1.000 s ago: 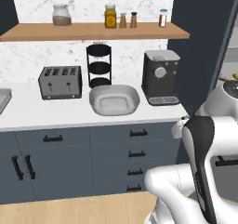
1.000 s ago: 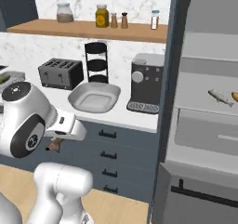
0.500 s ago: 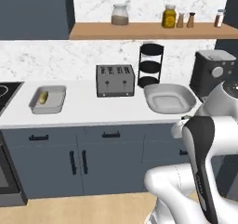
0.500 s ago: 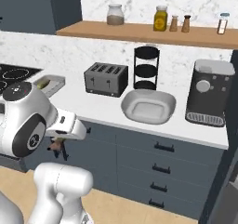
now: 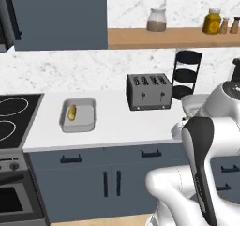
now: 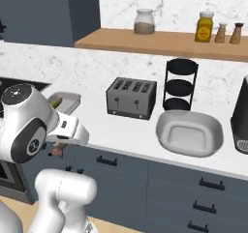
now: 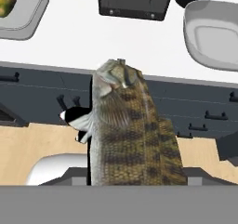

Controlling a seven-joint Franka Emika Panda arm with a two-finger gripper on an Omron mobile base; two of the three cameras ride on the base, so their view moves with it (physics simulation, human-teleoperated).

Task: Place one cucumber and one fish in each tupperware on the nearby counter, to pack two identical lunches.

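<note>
- A cucumber [image 5: 71, 112] is lying in the left tupperware [image 5: 78, 124] on the worktop [image 5: 112, 126].
- A toaster [image 5: 149, 92] is standing between it and the wider tupperware [image 6: 189, 133], beside a rack [image 6: 179, 84].

- Counter [image 6: 121, 125]: white top over dark blue-grey drawers with black bar handles.
- Wide tupperware [image 6: 190, 133]: on the counter, right of the toaster [image 6: 131, 98].
- Second tupperware [image 6: 65, 101]: far left, partly behind the arm, holding a cucumber [image 6: 55, 102].
- Black tiered rack [image 6: 179, 84]: behind the wide tupperware.
- Wooden shelf [image 6: 164, 41]: carries jars.
</note>
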